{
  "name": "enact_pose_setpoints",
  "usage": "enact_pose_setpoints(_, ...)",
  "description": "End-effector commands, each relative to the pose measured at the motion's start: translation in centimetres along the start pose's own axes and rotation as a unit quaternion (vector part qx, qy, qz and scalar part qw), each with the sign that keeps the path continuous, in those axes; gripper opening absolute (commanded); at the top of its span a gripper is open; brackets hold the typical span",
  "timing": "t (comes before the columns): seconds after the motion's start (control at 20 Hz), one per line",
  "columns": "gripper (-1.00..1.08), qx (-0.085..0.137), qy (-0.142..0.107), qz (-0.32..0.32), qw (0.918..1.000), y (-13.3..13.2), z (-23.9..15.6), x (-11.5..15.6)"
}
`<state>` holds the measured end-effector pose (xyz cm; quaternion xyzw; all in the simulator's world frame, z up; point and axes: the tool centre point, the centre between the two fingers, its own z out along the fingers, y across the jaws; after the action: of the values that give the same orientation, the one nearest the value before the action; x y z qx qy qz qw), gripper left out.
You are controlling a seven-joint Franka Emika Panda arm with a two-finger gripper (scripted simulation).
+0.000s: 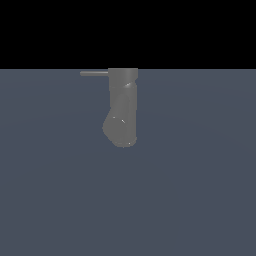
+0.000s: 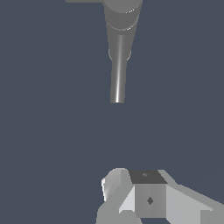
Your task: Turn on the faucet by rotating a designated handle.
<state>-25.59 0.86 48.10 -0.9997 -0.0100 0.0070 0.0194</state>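
Grey handle [image 1: 94, 73] on the faucet [image 1: 122, 107] looks untouched, tool [image 2: 144, 197] well apart, can't tell if it's open, so basically everything's left.

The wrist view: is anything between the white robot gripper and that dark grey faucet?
No. In the wrist view, only bare blue-grey floor lies between the white gripper and the dark grey cylindrical faucet.

The gripper [image 2: 131, 197] is cut off by the wrist view's edge, so I cannot tell if it is open or closed. The exterior view does not show it at all. In the wrist view the faucet [image 2: 121, 26] and handle [image 2: 83, 1] are cut off by the edge too.
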Motion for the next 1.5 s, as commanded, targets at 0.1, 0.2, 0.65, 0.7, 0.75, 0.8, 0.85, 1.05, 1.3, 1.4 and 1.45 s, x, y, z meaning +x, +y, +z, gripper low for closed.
enact_pose_setpoints(0.1, -1.00, 0.002, 0.000, 0.001, 1.0000, 0.1, 0.0, 0.0)
enact_pose_setpoints(0.2, -1.00, 0.008, 0.000, 0.002, 1.0000, 0.3, 0.0, 0.0)
enact_pose_setpoints(0.65, -1.00, 0.020, 0.000, 0.003, 0.9998, 0.9, -0.1, -0.2)
enact_pose_setpoints(0.7, -1.00, 0.021, -0.001, 0.005, 0.9998, 0.9, -0.1, -0.1)
enact_pose_setpoints(0.75, -1.00, 0.021, -0.001, 0.007, 0.9997, 0.9, -0.1, 0.0)
enact_pose_setpoints(0.8, -1.00, 0.023, -0.001, 0.009, 0.9997, 0.9, -0.1, 0.2)
enact_pose_setpoints(0.85, -1.00, 0.024, -0.001, 0.013, 0.9996, 0.8, -0.1, 0.4)
enact_pose_setpoints(1.05, -1.00, 0.030, -0.002, 0.031, 0.9991, 0.7, -0.1, 1.4)
enact_pose_setpoints(1.3, -1.00, 0.041, -0.006, 0.067, 0.9969, 0.5, -0.1, 3.3)
enact_pose_setpoints(1.4, -1.00, 0.047, -0.008, 0.085, 0.9952, 0.3, -0.1, 4.3)
enact_pose_setpoints(1.45, -1.00, 0.049, -0.009, 0.095, 0.9942, 0.2, 0.0, 4.8)
